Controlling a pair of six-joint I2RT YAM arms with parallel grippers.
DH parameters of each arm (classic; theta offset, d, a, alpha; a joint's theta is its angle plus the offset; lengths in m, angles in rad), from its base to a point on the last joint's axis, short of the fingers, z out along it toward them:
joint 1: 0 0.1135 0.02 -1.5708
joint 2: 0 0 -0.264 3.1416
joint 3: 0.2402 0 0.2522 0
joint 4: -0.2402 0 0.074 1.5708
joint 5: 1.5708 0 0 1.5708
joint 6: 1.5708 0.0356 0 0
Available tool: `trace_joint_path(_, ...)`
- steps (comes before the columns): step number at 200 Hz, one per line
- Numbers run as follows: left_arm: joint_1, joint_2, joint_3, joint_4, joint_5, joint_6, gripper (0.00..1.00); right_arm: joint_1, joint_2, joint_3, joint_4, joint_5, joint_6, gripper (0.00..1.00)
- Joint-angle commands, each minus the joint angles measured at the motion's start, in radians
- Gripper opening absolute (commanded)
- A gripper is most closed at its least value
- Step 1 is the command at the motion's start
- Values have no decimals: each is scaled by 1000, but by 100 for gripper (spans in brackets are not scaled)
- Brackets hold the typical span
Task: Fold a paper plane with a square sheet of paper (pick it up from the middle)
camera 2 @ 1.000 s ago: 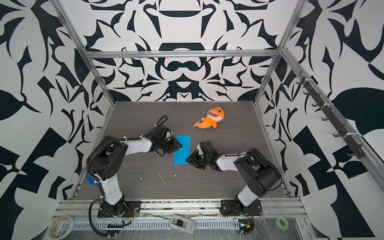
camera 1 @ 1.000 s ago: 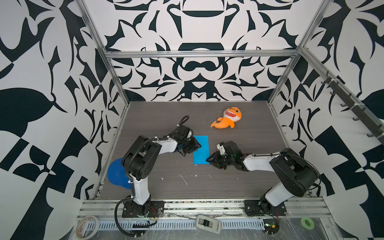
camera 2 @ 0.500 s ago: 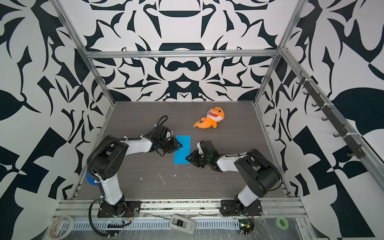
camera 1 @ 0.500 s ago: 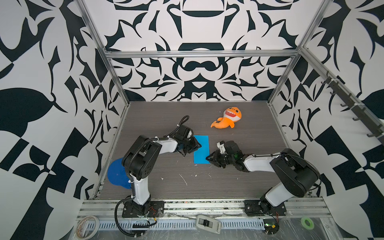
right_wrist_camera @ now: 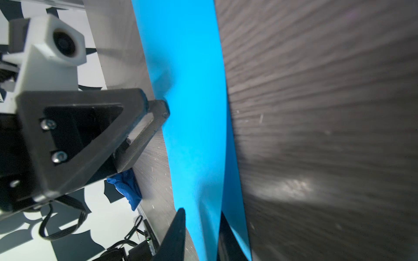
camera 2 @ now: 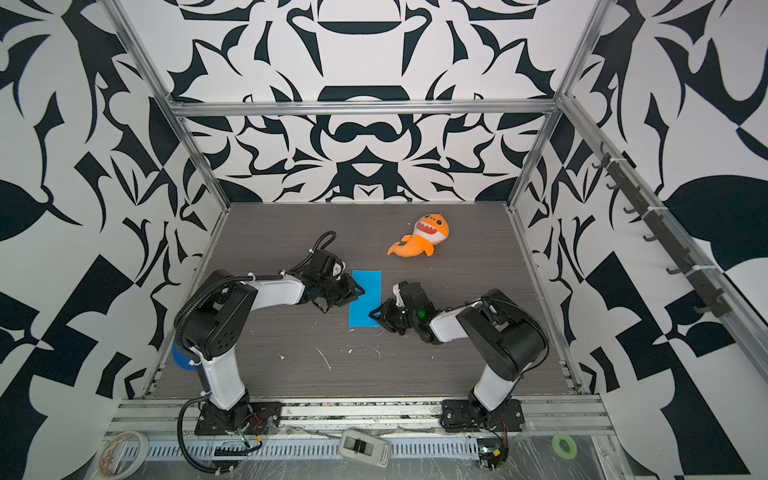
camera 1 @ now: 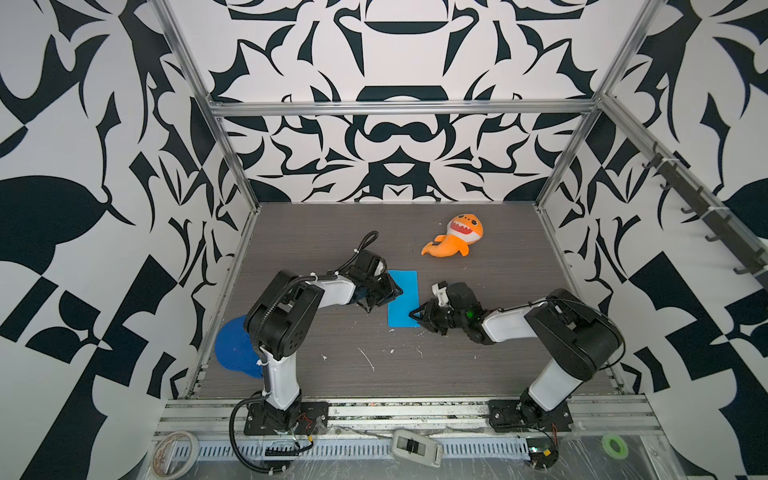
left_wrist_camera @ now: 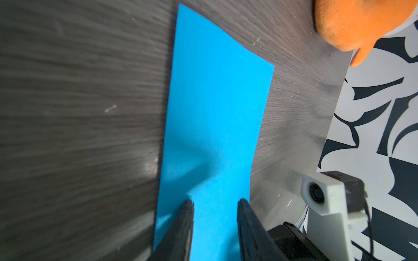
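Square sheet of paper (camera 1: 402,297) lay doubled into a narrow blue strip on the table (camera 1: 498,357), midway between the two arms. Toward its front end the right gripper (right_wrist_camera: 201,213) had its jaws a little apart astride the upper layer, one finger over that layer and the other seemingly slipped beneath it. A gap showed, so I judged nothing was pinched yet. Across the strip the left gripper (left_wrist_camera: 214,203) stood with its jaws apart and empty, its fingertips (left_wrist_camera: 187,204) touching the paper at the opposite long edge.

That looked deliberate. The left arm pinned the square sheet of paper so it could not skid, while the right worked at the side where the two layers parted, probably to lift one for the next fold. Both grippers lay low and aslant to the wood, which suits so thin a sheet.

Farther out, the orange shark plush (camera 1: 455,239) rested well apart toward the back wall, and a dark blue disc (camera 1: 232,349) lay at the table's left edge beside the left arm's base. Against a second before, the right jaws had narrowed, while the strip, the left arm and the plush sat where they were
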Motion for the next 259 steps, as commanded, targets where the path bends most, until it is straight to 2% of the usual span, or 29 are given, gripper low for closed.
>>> trace_joint_path(1, 1, 10, -26, -60, -34, -5, 37, -6, -22, -19, 38, 15, 26, 17)
trace_joint_path(23, 1, -30, -34, -52, -28, -1, 37, -9, -57, -22, -35, 20, 19, 9)
trace_joint_path(39, 1, -60, -38, -42, -10, 12, 37, -14, -82, -4, -158, 15, -19, 5)
trace_joint_path(75, 1, -112, -33, -76, -17, 88, 37, -39, -118, 55, -406, -45, -174, 5)
trace_joint_path(113, 0, -86, -40, -88, 9, 133, 35, -60, -112, 118, -545, -94, -292, 5)
trace_joint_path(149, 1, -37, -24, -91, 31, 145, 30, -61, -106, 133, -560, -89, -293, 5)
trace_joint_path(188, 1, -5, -20, -120, 3, 145, 24, -61, -120, 140, -536, -70, -255, 7)
trace_joint_path(259, 0, 15, -50, -122, -25, 121, 21, -33, -42, 215, -419, -98, -199, 6)
